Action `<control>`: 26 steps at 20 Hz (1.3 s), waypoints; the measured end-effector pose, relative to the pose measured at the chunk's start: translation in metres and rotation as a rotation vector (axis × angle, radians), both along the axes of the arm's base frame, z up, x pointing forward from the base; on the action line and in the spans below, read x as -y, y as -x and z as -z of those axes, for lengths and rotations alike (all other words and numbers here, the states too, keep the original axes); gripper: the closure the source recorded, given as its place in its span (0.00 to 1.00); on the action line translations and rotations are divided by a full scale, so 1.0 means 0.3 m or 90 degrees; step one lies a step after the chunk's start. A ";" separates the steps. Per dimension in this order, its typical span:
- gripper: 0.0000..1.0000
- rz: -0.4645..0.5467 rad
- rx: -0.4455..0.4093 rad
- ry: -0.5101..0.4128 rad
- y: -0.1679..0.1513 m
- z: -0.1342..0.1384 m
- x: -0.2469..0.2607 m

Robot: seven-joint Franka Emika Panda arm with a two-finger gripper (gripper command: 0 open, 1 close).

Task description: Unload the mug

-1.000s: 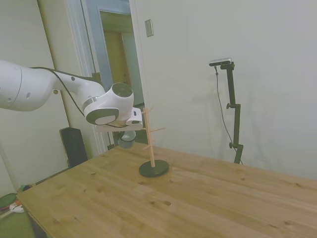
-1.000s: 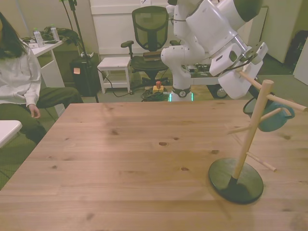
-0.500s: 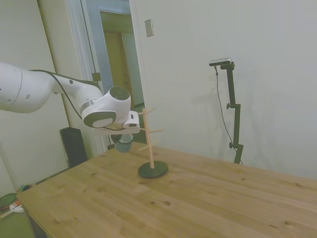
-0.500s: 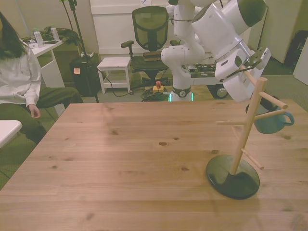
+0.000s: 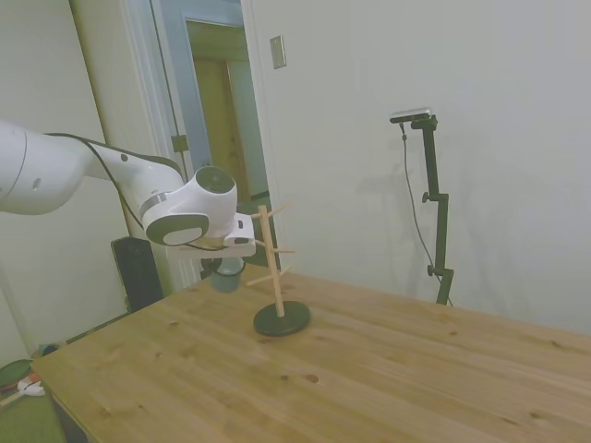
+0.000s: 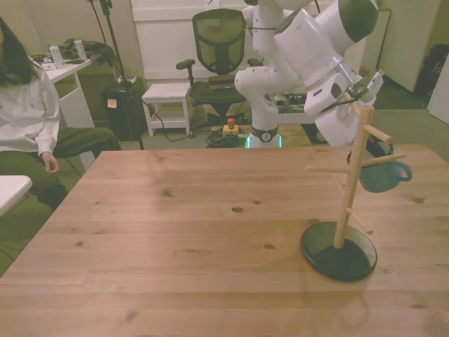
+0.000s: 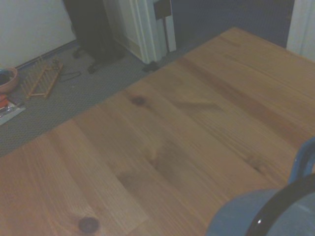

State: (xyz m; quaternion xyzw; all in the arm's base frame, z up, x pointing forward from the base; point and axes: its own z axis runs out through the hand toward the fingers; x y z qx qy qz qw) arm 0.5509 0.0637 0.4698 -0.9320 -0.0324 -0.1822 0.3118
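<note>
The light-blue mug [image 6: 382, 177] hangs in the air under my gripper [image 6: 377, 150], which is shut on its dark rim. It sits just behind the upper pegs of the wooden peg stand [image 6: 349, 189], at the front view's right; whether its handle touches a peg I cannot tell. The stand is upright on its dark round base [image 6: 339, 251]. From the side, the mug [image 5: 226, 274] hangs left of the stand [image 5: 272, 268], above the table. The wrist view catches the mug's rim [image 7: 275, 211] and handle [image 7: 300, 162] over bare wood.
A person [image 6: 28, 119] sits beyond the table at the front view's left, beside a white surface [image 6: 10, 189]. An office chair [image 6: 219, 42] and a white stool [image 6: 167, 95] stand behind the table. The wooden tabletop [image 6: 175, 232] spreads wide to the left of the stand.
The peg stand, tilted a second ago, now stands upright and has slid slightly toward the front view's left. My gripper has shifted the same way with the mug and come a little lower.
</note>
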 end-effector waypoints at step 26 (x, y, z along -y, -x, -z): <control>1.00 0.004 -0.022 0.012 0.237 -0.103 0.114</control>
